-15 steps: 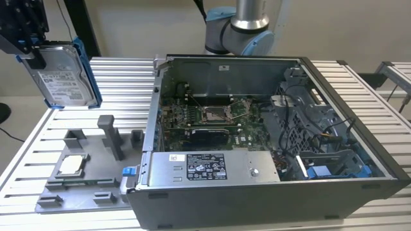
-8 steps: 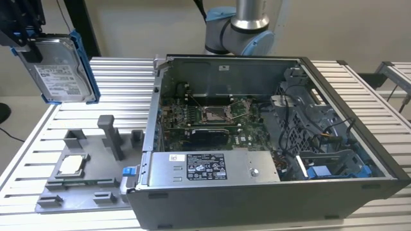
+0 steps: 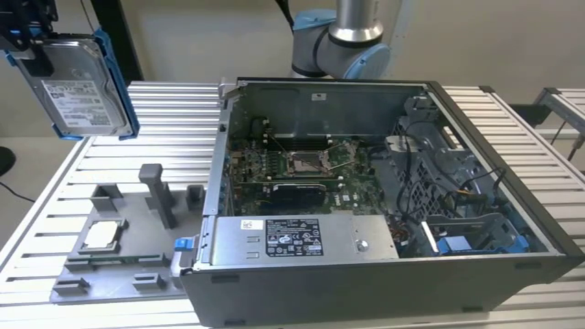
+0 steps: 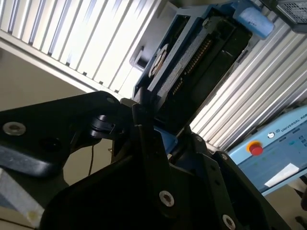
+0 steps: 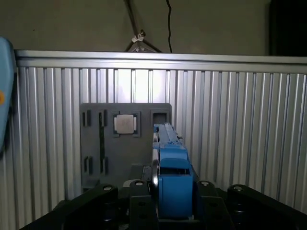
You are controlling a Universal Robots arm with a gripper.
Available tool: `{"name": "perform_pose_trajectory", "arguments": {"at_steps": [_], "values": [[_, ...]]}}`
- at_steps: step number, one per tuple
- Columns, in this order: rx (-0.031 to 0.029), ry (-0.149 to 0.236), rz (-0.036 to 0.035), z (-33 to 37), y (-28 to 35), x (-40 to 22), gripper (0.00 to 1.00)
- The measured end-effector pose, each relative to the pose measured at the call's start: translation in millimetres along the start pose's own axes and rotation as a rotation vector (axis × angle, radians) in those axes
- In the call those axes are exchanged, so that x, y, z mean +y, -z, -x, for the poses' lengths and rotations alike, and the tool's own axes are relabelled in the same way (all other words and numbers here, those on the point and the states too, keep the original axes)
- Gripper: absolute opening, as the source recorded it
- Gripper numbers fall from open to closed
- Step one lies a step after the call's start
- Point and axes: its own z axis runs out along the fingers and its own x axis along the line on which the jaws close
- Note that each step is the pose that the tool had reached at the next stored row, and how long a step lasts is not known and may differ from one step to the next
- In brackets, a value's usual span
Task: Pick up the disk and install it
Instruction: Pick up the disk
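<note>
The disk (image 3: 82, 89) is a silver hard drive with a white label in a blue bracket. It hangs upright high over the table's far corner on the exterior view's left. My gripper (image 3: 32, 51) is shut on its upper edge. In the first wrist view the disk (image 5: 173, 177) shows edge-on, clamped between the black fingers (image 5: 139, 191) of the gripper (image 5: 172, 187). In the second wrist view the disk (image 4: 192, 57) juts out from the gripper (image 4: 158, 129), with its connector side showing.
An open computer case (image 3: 512, 274) lies on the slatted table (image 3: 174, 116), with a motherboard (image 3: 302, 164), a silver power supply (image 3: 302, 238) and a blue-tabbed bay (image 3: 462, 245). A grey fixture plate (image 3: 128, 274) beside it carries a small square chip (image 3: 101, 235) and upright posts. The arm's base (image 3: 352, 41) stands behind the case.
</note>
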Motion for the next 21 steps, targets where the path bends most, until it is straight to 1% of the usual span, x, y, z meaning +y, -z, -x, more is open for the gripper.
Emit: {"name": "perform_pose_trajectory", "arguments": {"at_steps": [18, 19, 21], "values": [[0.0049, 0.0, 0.0002, 0.7, 38.6, -0.2, 0.0], [0.005, 0.0, 0.0001, 0.7, 40.1, -0.2, 0.0], [0.005, 0.0, -0.0001, 0.7, 40.3, -0.2, 0.0]]}}
